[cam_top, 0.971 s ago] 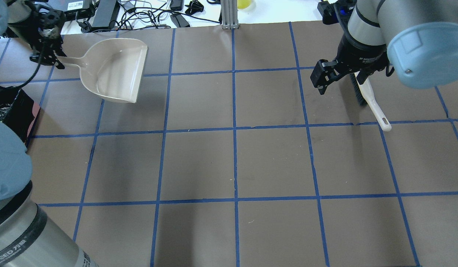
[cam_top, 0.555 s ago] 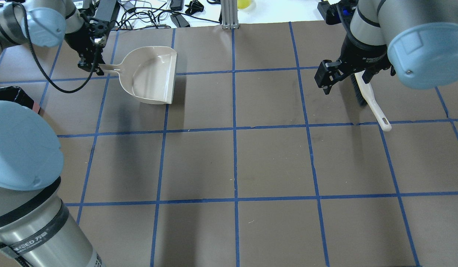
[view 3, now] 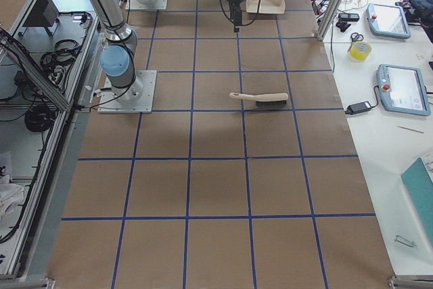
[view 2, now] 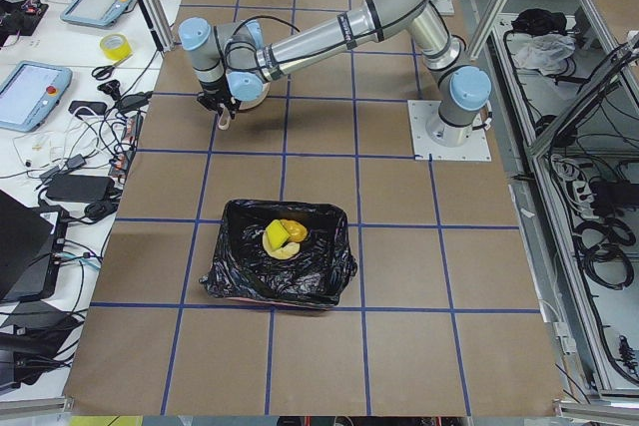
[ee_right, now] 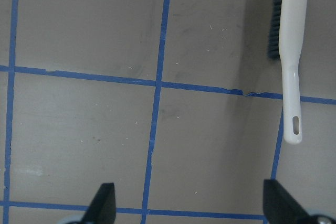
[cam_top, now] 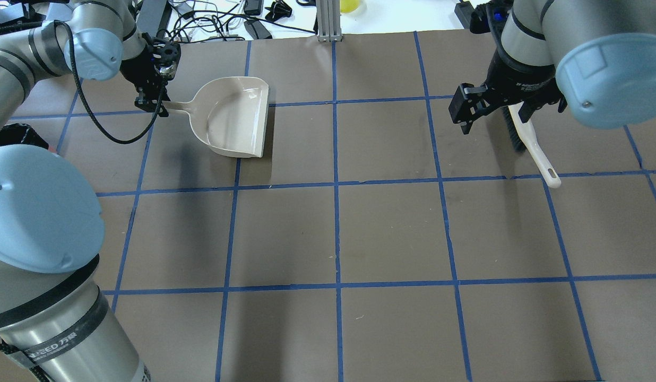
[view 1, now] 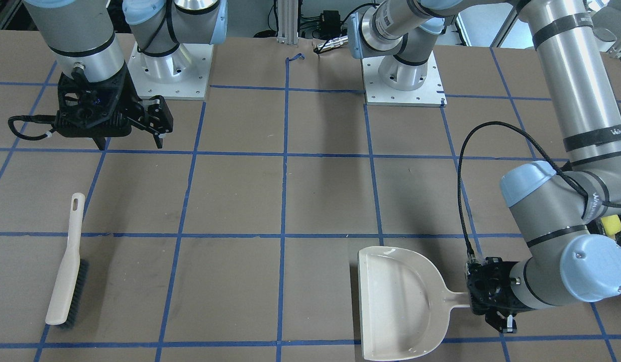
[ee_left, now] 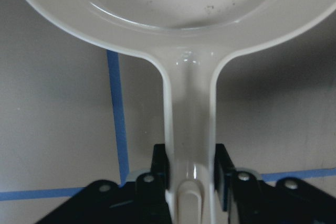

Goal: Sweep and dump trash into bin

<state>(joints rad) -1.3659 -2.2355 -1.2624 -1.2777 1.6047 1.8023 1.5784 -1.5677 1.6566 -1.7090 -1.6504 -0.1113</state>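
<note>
The left claw (cam_top: 157, 102) is clamped on the handle of the beige dustpan (cam_top: 233, 118). In the left wrist view its two fingers (ee_left: 160, 163) press the handle from either side. The pan sits at about 11 o'clock on the bench (cam_top: 391, 233) in the overhead view, handle pointing to 9 o'clock and open mouth facing 3 o'clock. From here it cannot be told whether the pan rests on the surface or hangs just above it.

The bin (view 2: 324, 258), lined with a crinkled black bag, stands on the bench at roughly 8 o'clock from the left claw in the overhead view, well apart from it. The trash (view 2: 281, 237) lies inside it, showing as yellow and golden pieces that are too small in the left side view to tell one from another.

The right claw (ee_right: 191, 211) hovers with its fingers spread wide apart, holding nothing. The brush (ee_right: 290, 51) lies flat on the bench at about 1 o'clock from it in the right wrist view, not touching it, bristles along one side and the handle's hanging hole at the near end.
</note>
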